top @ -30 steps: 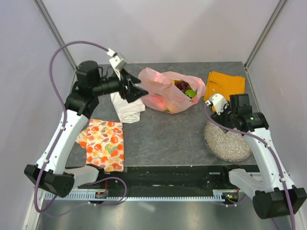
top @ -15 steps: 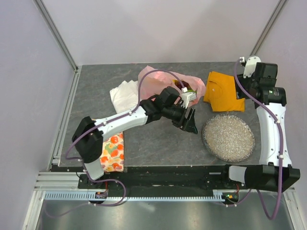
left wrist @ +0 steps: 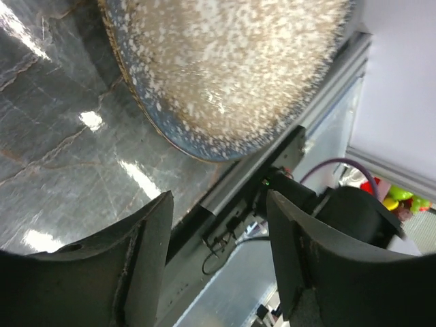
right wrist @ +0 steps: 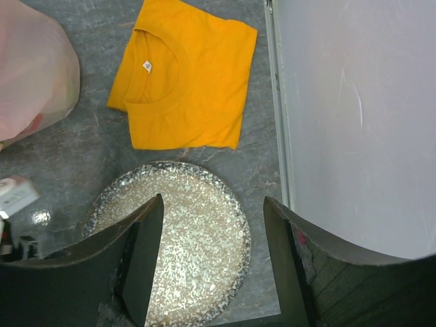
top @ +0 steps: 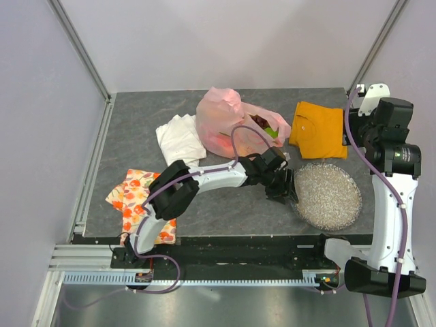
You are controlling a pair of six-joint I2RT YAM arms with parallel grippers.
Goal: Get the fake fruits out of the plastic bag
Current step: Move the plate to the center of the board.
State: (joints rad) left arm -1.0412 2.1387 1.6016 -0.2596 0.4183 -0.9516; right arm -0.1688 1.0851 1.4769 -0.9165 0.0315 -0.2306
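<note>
The pink plastic bag lies at the back middle of the table, its mouth facing right. Dark purple grapes and a green fruit show in the mouth; other fruits are hidden. My left gripper is open and empty, low over the table at the left rim of the glittery dish, in front of the bag. In the left wrist view the left gripper holds nothing. My right gripper is open and empty, high by the right edge of the orange shirt. The bag's edge shows at that view's left.
An orange shirt lies at the back right, behind the dish. A white cloth lies left of the bag. A fruit-patterned cloth lies at the front left. The right arm stands tall at the right wall.
My left arm swung from the bag's left side across the table to the dish's left rim. My right arm lifted off the dish and rose up by the right wall.
</note>
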